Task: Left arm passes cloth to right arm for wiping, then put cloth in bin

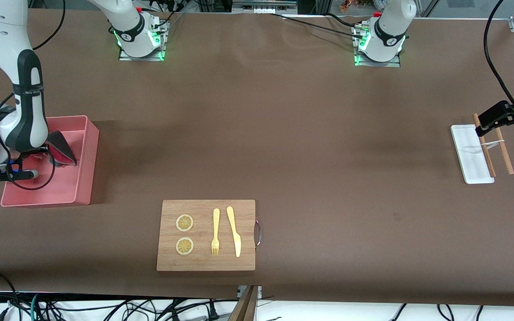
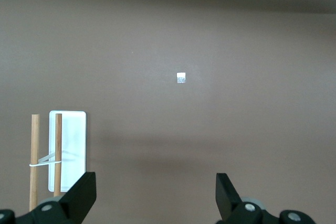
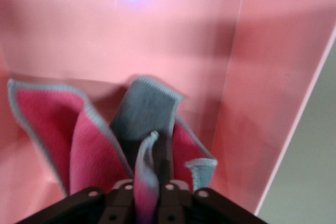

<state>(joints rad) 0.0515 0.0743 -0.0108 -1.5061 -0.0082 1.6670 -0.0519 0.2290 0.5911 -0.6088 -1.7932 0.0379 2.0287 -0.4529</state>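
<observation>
**Ana:** Front view first. Where is the cloth (image 1: 63,149)?

**Ben:** It is inside the pink bin (image 1: 85,165), which sits at nine o'clock on the table (image 1: 283,133), at the right arm's end. The right arm (image 1: 25,102) reaches down into the bin and hides most of its own hand.

**Ana:** Does the right wrist view show the grip?

**Ben:** Yes. The right gripper (image 3: 146,187) has its fingers close together, pinching a fold of the cloth (image 3: 144,108). The rest of the cloth fans out below, grey on one face and magenta on the other, close to the bin's wall (image 3: 273,77).

**Ana:** And the other arm?

**Ben:** The left arm (image 1: 388,31) waits. The left gripper (image 1: 481,130) hangs at three o'clock, over the white tray (image 1: 469,154). In the left wrist view its fingers (image 2: 84,190) are spread wide, with nothing between them.

**Ana:** What lies beside the tray?

**Ben:** Two wooden sticks (image 1: 504,154), joined by a thin white band. One lies along the tray's edge and the other is on the table just beside it.

**Ana:** Anything at six o'clock?

**Ben:** A wooden board (image 1: 205,263) with a metal handle (image 1: 258,232) on its three o'clock edge. On it are two lemon slices (image 1: 184,223), a yellow fork (image 1: 215,232) and a yellow knife (image 1: 234,231). The slices are at nine o'clock from the fork and the knife is at three o'clock from it. The board is well apart from the bin and nearer the front camera than it.
</observation>
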